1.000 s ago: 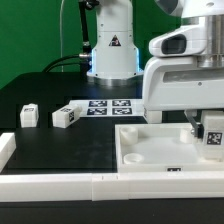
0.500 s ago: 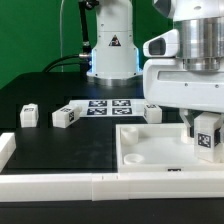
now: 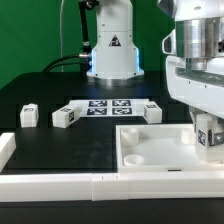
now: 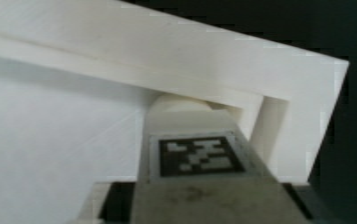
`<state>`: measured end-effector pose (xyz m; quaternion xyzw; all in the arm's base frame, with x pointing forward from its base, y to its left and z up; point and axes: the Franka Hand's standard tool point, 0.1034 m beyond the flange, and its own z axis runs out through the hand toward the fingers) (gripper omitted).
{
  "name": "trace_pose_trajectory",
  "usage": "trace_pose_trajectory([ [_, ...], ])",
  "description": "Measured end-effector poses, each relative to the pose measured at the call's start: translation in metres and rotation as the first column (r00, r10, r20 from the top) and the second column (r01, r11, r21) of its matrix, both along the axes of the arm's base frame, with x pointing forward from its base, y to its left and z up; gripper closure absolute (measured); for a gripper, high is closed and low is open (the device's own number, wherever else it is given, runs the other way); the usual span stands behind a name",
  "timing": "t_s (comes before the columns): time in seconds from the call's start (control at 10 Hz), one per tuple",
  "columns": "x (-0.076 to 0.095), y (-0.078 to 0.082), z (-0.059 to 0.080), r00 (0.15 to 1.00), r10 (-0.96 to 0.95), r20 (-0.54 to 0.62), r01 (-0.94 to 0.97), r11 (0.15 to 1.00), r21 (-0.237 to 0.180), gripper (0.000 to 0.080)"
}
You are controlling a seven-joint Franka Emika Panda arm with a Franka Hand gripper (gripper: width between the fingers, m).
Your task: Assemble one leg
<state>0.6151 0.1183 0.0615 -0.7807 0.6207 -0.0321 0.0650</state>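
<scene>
Gripper (image 3: 211, 133) clenched on 1 leg (image 3: 212, 140), held upright with its tag facing out. It is low over the white panel (image 3: 150, 152), at the worktop corner on the exterior view's right. In the wrist view the leg (image 4: 200, 150) points at the panel's corner socket (image 4: 196, 101); whether they touch, cannot tell. Leg 2 (image 3: 29, 116) and leg 3 (image 3: 64, 117) lie toward the opposite edge. Leg 4 (image 3: 152, 112) sits just beside the marker board (image 3: 105, 106).

I see my arm has turned the gripper nearly in place. The gripper (image 3: 210, 132) and its leg (image 3: 213, 141) stayed at the same height, down by the white panel (image 3: 150, 152). A loose leg (image 3: 152, 112) now shows fully.
</scene>
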Motion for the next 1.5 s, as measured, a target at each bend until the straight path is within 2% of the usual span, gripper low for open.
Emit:
trace_pose_trajectory([
  [0.2, 0.000, 0.001, 0.000, 0.999, 0.053, 0.003, -0.053, 0.999, -0.007, 0.0261],
  [0.3, 0.000, 0.002, 0.000, 0.995, 0.095, 0.005, -0.095, 0.995, -0.014, 0.0261],
  [0.4, -0.002, 0.005, 0.000, 0.972, 0.237, 0.009, -0.236, 0.971, -0.032, 0.0174],
  [0.5, -0.003, 0.008, -0.001, 0.910, 0.415, 0.016, -0.413, 0.909, -0.059, 0.0157],
  [0.7, -0.005, 0.014, -0.001, 0.758, 0.652, 0.003, -0.649, 0.754, -0.099, 0.0151],
  [0.8, -0.007, 0.015, -0.002, 0.609, 0.793, -0.029, -0.790, 0.602, -0.117, 0.0151],
  [1.1, -0.007, 0.013, -0.002, 0.289, 0.954, -0.083, -0.950, 0.275, -0.147, 0.0150],
  [1.3, -0.006, 0.009, -0.001, 0.149, 0.984, -0.102, -0.980, 0.133, -0.146, 0.0150],
  [1.5, -0.006, 0.009, -0.001, 0.151, 0.983, -0.102, -0.980, 0.135, -0.146, 0.0150],
])
